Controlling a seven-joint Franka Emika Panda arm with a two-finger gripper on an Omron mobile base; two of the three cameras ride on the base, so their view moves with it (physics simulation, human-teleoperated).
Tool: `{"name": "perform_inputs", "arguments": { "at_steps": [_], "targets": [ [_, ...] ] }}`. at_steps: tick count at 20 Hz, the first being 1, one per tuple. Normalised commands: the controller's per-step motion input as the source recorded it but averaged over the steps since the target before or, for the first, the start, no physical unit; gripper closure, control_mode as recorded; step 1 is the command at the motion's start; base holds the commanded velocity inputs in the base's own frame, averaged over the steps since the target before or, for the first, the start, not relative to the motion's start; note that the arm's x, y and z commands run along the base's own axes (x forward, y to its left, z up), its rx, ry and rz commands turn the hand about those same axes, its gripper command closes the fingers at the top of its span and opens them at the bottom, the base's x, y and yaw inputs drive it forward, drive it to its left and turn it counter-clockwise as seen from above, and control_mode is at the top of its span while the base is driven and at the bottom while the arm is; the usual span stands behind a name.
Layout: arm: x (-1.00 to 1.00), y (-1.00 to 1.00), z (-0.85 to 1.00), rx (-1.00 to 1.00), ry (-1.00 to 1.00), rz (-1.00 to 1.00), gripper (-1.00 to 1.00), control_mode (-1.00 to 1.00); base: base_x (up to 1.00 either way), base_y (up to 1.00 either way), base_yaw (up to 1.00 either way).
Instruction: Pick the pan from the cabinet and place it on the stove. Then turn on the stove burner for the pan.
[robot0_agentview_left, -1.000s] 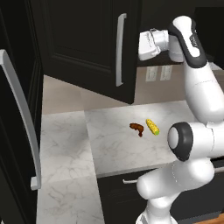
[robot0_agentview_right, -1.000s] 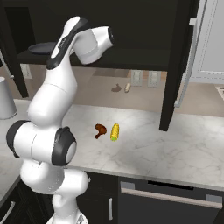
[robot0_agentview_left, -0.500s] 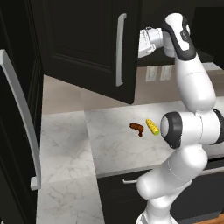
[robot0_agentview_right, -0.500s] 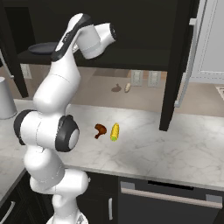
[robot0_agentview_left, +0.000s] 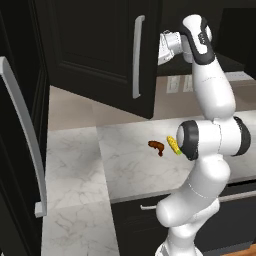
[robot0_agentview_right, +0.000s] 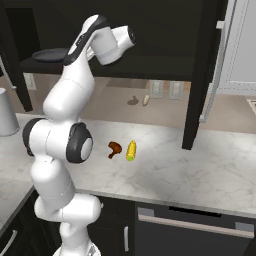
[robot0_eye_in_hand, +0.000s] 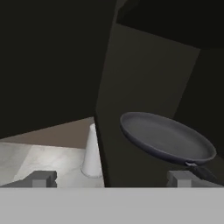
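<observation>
I had the gripper (robot0_eye_in_hand: 111, 178) spread wide and empty, the pan (robot0_eye_in_hand: 166, 139) unlifted inside the cabinet (robot0_agentview_left: 100, 45), stove work undone.

No legible txt anywhere.

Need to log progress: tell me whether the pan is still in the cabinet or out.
In. The pan sits on the cabinet shelf, and the open gripper is short of it, holding nothing.
</observation>
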Motion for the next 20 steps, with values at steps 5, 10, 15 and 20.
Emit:
{"name": "perform_inputs", "arguments": {
  "at_steps": [5,10,15,20],
  "targets": [
    [0.21,0.0,0.0,0.0,0.0,0.0,-1.0,-1.0,0.0,0.0,0.0],
    [0.23,-0.05,0.0,0.0,0.0,0.0,-1.0,-1.0,0.0,0.0,0.0],
    [0.29,-0.03,0.0,0.0,0.0,0.0,-1.0,-1.0,0.0,0.0,0.0],
    [0.27,-0.01,0.0,0.0,0.0,0.0,-1.0,-1.0,0.0,0.0,0.0]
  ]
}}
